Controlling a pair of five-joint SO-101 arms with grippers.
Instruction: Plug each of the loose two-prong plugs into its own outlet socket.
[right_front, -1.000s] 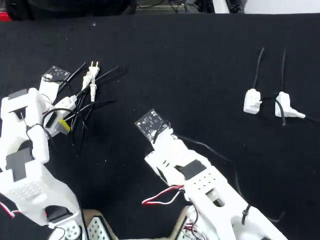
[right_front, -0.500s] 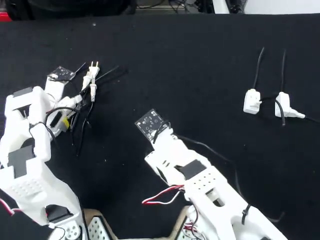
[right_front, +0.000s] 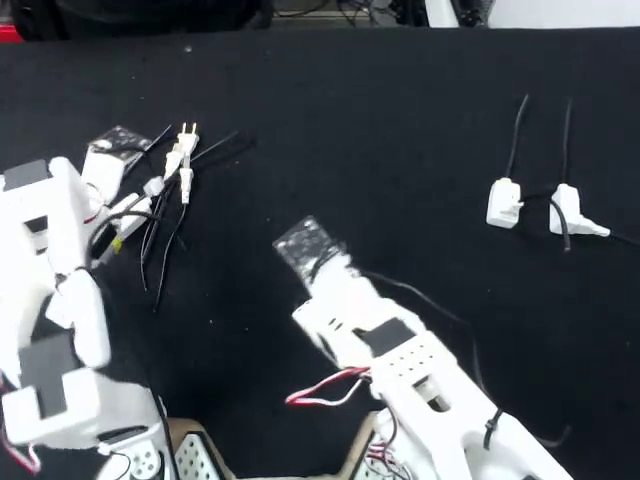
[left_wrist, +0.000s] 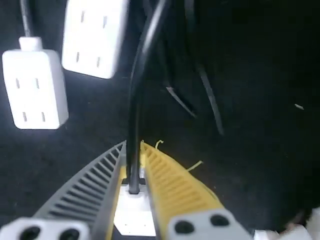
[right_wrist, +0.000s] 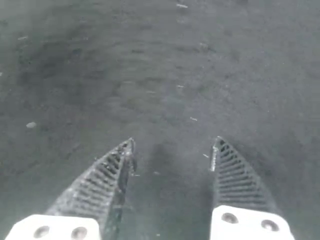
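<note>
Your left gripper (left_wrist: 132, 146) is clamped on a white connector (left_wrist: 134, 217) whose black cord (left_wrist: 137, 90) runs out between the fingertips. Just beyond lie an outlet block (left_wrist: 35, 90) and a second block (left_wrist: 95, 37), side by side. Your right gripper (right_wrist: 175, 142) stands wide open, holding nothing, over bare table (right_wrist: 160, 60). Farther off are pronged plugs (right_front: 184, 150) at the left and two corded white pieces (right_front: 504, 202) far right.

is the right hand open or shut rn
Open: the right hand shows two fingers well apart, bare black table between them.
</note>
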